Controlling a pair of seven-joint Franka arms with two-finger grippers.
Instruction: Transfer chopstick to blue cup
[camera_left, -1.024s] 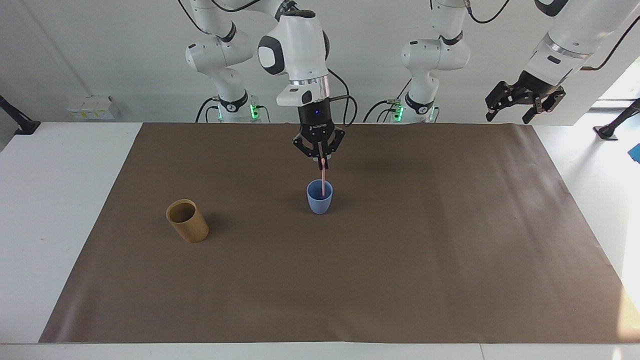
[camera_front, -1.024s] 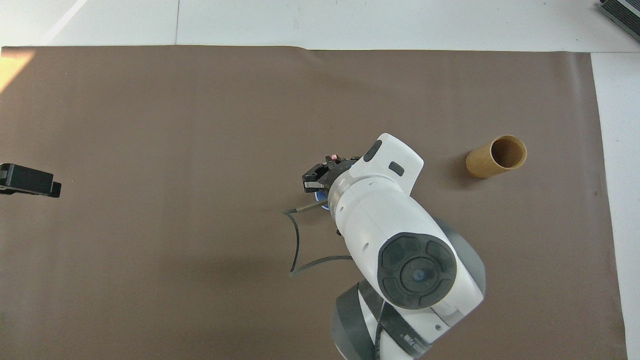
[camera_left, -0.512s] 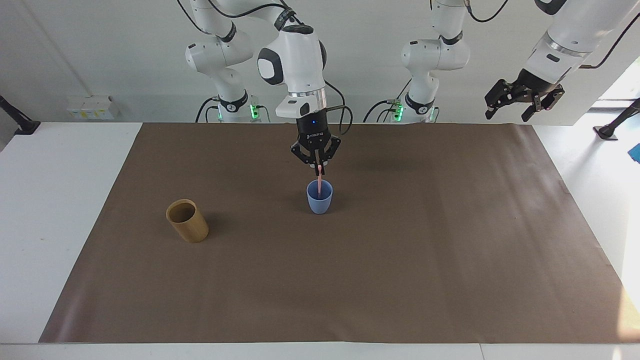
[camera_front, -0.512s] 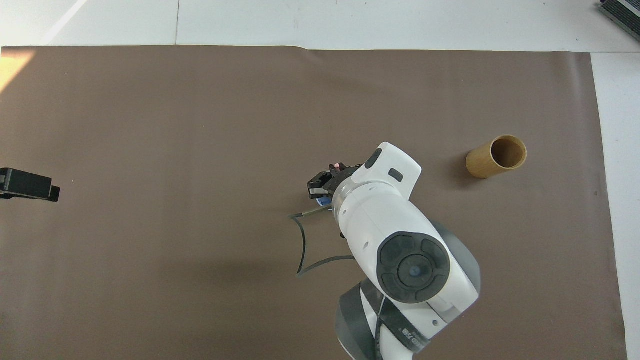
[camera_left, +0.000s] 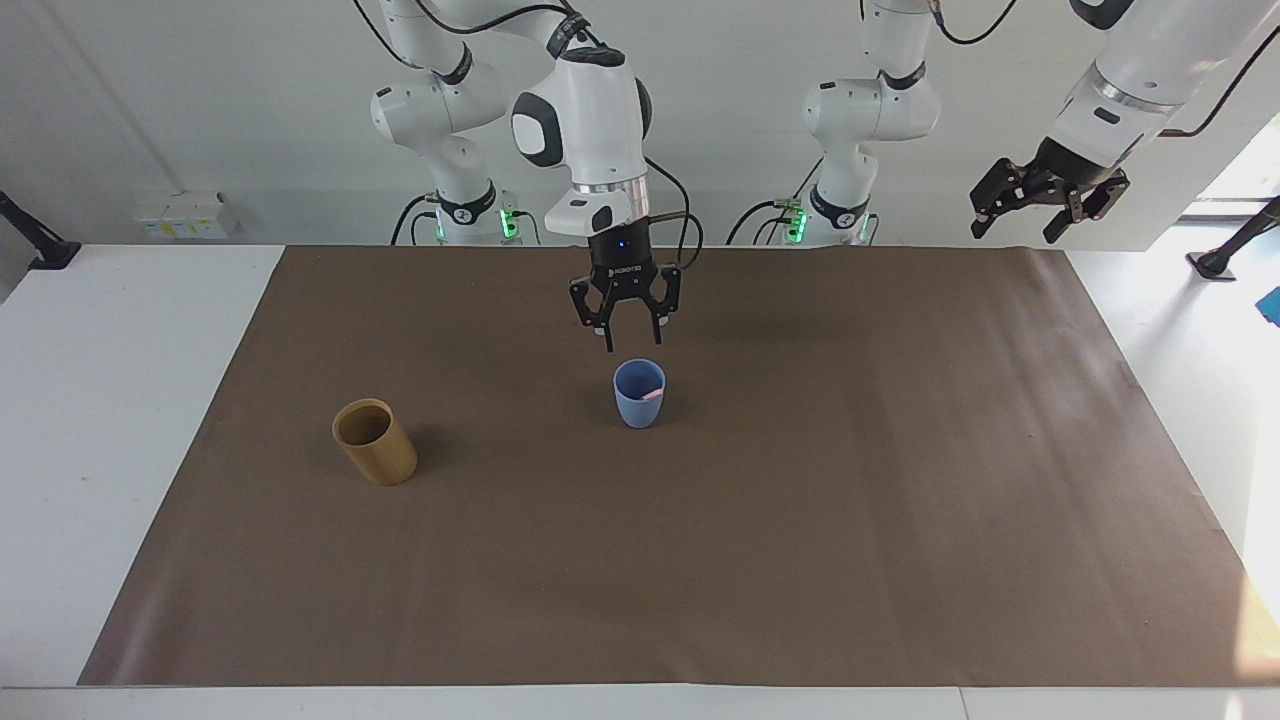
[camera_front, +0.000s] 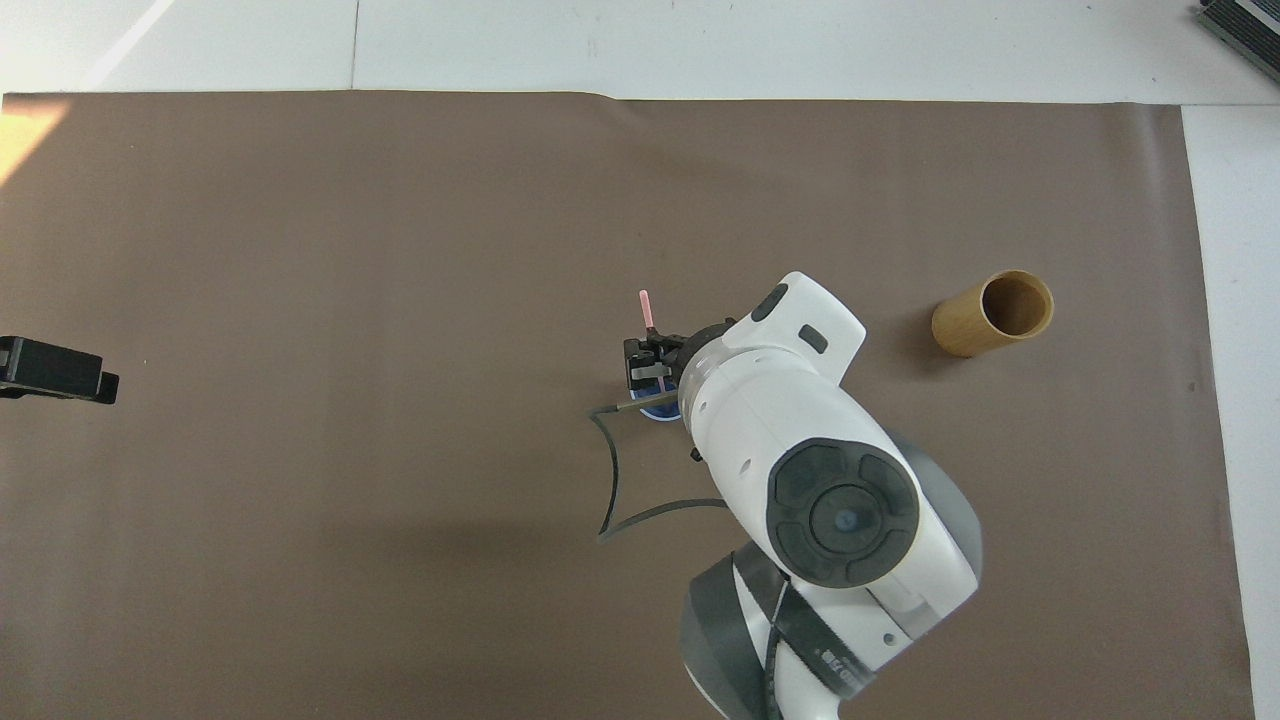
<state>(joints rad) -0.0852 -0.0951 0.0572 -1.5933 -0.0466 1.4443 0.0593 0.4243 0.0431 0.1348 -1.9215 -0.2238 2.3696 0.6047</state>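
Observation:
The light blue cup (camera_left: 639, 402) stands on the brown mat (camera_left: 800, 520) near the middle of the table. The pale pink chopstick (camera_left: 652, 394) rests inside it and leans on the rim, away from the robots. In the overhead view the stick (camera_front: 646, 308) pokes out past the gripper, and only a sliver of the cup (camera_front: 657, 411) shows under the arm. My right gripper (camera_left: 632, 343) hangs open and empty just above the cup, clear of the stick; it also shows in the overhead view (camera_front: 650, 366). My left gripper (camera_left: 1040, 205) waits open, raised over the left arm's end of the table.
A taller tan-brown cylindrical cup (camera_left: 375, 442) stands toward the right arm's end of the table, slightly farther from the robots than the blue cup; it also shows in the overhead view (camera_front: 993, 313). The left gripper's tip (camera_front: 60, 370) shows at the overhead view's edge.
My right gripper lowered the chopstick into the blue cup, opened and let it go. The stick now leans in the cup. The left arm barely moved.

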